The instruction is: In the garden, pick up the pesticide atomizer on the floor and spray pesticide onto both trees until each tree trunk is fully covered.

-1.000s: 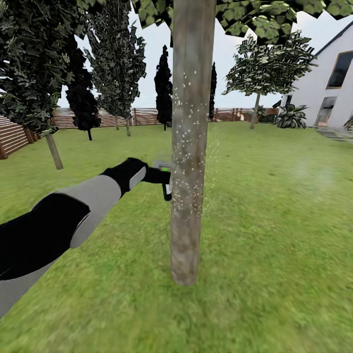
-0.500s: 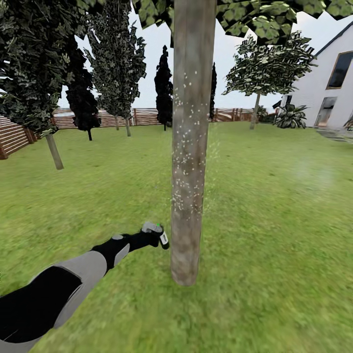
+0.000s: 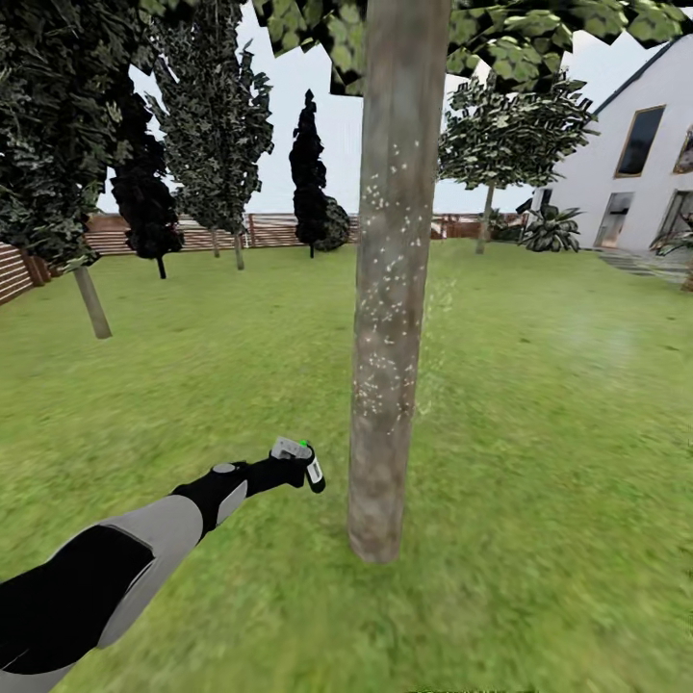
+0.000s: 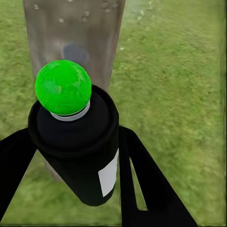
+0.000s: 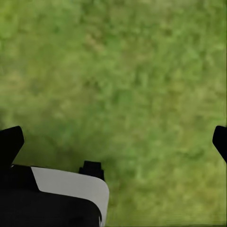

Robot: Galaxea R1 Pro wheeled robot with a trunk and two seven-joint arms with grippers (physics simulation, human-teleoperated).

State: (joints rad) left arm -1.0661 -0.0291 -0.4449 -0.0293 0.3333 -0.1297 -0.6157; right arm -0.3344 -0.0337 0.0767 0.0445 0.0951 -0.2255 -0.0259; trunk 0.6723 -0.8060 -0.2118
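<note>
Pesticide atomizer (image 4: pixel 78 146) sat clamped in the left gripper (image 3: pixel 298 467), low & just beside the near tree trunk (image 3: pixel 390 289), its top showing green w/ nozzle end facing the bark. White spray specks covered the trunk's mid section; lowest part near the grass (image 3: pixel 539 433) looked bare. Judged step: moving around tree one, arm held low and still. Next move probably calls for aiming at that bare bottom band, then the other tree. Right gripper (image 5: pixel 113 137) hung over grass, fingertips spread wide, holding nothing.

atomizer (image 3: pixel 312 471) left of tree trunk (image 3: pixel 390 318)
</note>
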